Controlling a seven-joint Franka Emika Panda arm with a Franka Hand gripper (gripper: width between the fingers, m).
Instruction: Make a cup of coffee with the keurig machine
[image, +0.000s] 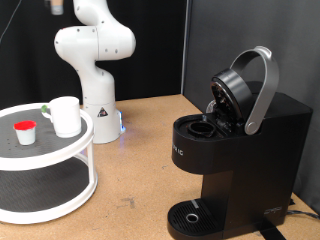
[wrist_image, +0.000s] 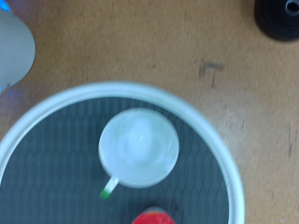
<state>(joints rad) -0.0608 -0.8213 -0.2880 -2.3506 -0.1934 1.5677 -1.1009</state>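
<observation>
The cup (image: 65, 115), white with a green handle, stands upright on the top tier of a round white stand (image: 45, 160). In the wrist view the cup (wrist_image: 138, 149) lies straight below the camera and looks empty, with its green handle (wrist_image: 108, 189) showing. The keurig machine (image: 235, 150) stands at the exterior view's right, its head open and its grey handle raised. Its round drip tray (image: 190, 215) is bare. Only a tip of the gripper's fingers shows, at the exterior view's top left; the arm rises out of the exterior view's top.
A red-topped white pod (image: 24, 131) sits on the stand beside the cup and also shows in the wrist view (wrist_image: 152, 217). The white robot base (image: 95, 60) stands behind the stand. The wooden table (image: 140, 170) lies between stand and machine.
</observation>
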